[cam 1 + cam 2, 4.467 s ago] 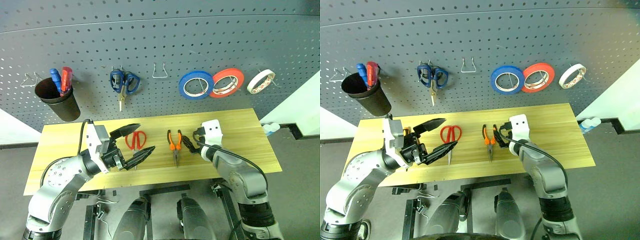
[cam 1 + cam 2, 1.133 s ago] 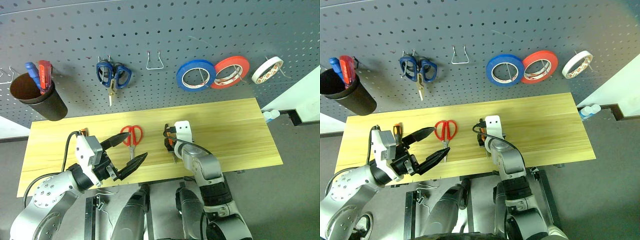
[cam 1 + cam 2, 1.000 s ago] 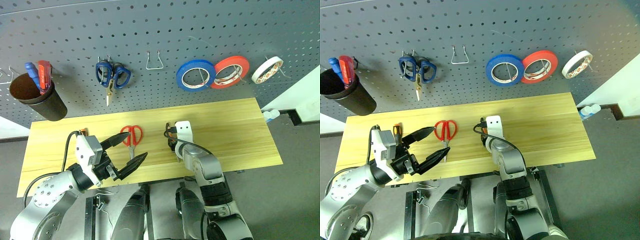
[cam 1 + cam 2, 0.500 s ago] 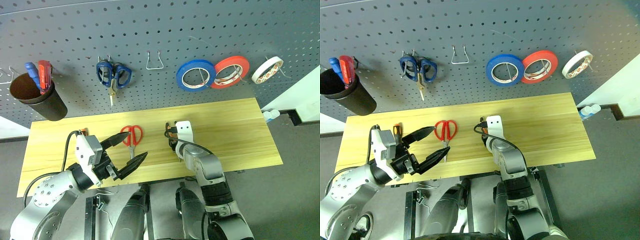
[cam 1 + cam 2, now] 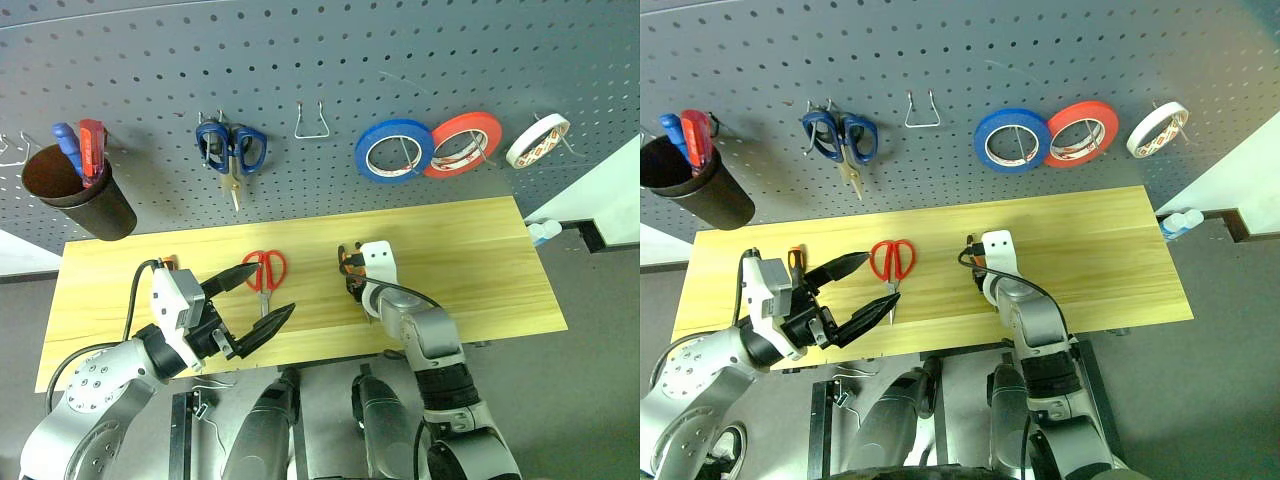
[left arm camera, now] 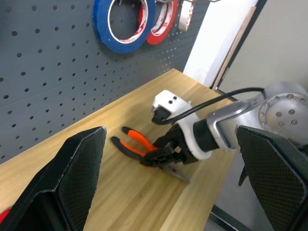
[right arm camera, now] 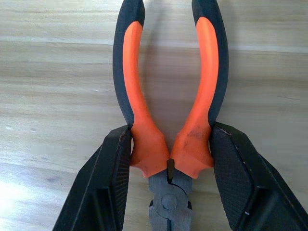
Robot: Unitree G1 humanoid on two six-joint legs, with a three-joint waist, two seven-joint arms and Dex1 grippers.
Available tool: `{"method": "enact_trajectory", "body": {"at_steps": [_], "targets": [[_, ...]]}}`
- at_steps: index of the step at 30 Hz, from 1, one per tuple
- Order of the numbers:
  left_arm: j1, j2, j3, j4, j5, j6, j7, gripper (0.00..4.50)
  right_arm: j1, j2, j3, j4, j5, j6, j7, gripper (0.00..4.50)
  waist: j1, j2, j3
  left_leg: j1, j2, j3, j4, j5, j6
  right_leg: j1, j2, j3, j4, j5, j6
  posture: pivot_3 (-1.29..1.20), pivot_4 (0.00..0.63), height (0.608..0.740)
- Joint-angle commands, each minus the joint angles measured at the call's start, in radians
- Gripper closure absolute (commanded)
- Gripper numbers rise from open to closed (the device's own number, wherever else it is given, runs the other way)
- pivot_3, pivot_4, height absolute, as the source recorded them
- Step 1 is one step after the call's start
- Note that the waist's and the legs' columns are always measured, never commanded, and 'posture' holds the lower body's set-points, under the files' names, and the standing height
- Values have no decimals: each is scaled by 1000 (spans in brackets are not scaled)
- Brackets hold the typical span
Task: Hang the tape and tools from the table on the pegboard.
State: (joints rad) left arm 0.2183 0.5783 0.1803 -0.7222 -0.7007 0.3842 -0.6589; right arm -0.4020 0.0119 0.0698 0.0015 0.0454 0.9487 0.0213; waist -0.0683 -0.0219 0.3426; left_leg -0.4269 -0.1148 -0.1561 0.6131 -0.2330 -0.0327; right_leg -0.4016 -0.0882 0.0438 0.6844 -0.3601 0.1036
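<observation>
Right gripper (image 7: 168, 159) is seen closed on the pliers (image 7: 168, 110), one black finger pressed against each side of the handles just above the pivot. Pliers are noted as long-nosed, with smooth orange grips edged in black and a dull steel joint; the handles are splayed in a narrow V over the table (image 5: 480, 270), a pale yellow wooden top with fine straight grain. Right forearm is held low over the table's middle, gripper angled down at the surface.

Left gripper (image 5: 255, 300) is held wide apart and empty above the table's near left edge, its finger pads (image 6: 79, 178) textured in a fine mesh.

Red-handled scissors (image 5: 264, 275) are laid flat on the table, left of the pliers. Whitish tape (image 5: 537, 141) is hung on the dark grey perforated pegboard (image 5: 400, 60) above the table's right end.
</observation>
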Motion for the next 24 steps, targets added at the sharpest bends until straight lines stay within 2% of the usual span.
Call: {"method": "enact_trajectory", "body": {"at_steps": [1,7,16,24], "targets": [[5,6,23,-14,-10,-18,-17,0,24,-13,-6,-32,5,13,12,2416,-2,0,0,0,0,0,0,0,0,0,0,0,0,0,0,-18,409,719],[-5,8,36,-13,-18,-16,-22,0,47,-65,-7,-92,11,39,53,2416,1,0,4,-1,0,0,0,0,0,0,0,0,0,0,0,-19,406,719],[3,20,71,-7,-29,-16,-42,0,130,-208,-25,-267,41,110,145,2416,1,-1,10,-2,0,1,0,0,0,-1,0,0,-1,0,0,-15,405,719],[-28,26,65,16,-27,-13,-55,0,173,-256,-51,-403,73,162,184,2416,2,-2,13,-4,0,1,0,2,-4,-3,0,0,-1,0,0,-21,395,719]]}}
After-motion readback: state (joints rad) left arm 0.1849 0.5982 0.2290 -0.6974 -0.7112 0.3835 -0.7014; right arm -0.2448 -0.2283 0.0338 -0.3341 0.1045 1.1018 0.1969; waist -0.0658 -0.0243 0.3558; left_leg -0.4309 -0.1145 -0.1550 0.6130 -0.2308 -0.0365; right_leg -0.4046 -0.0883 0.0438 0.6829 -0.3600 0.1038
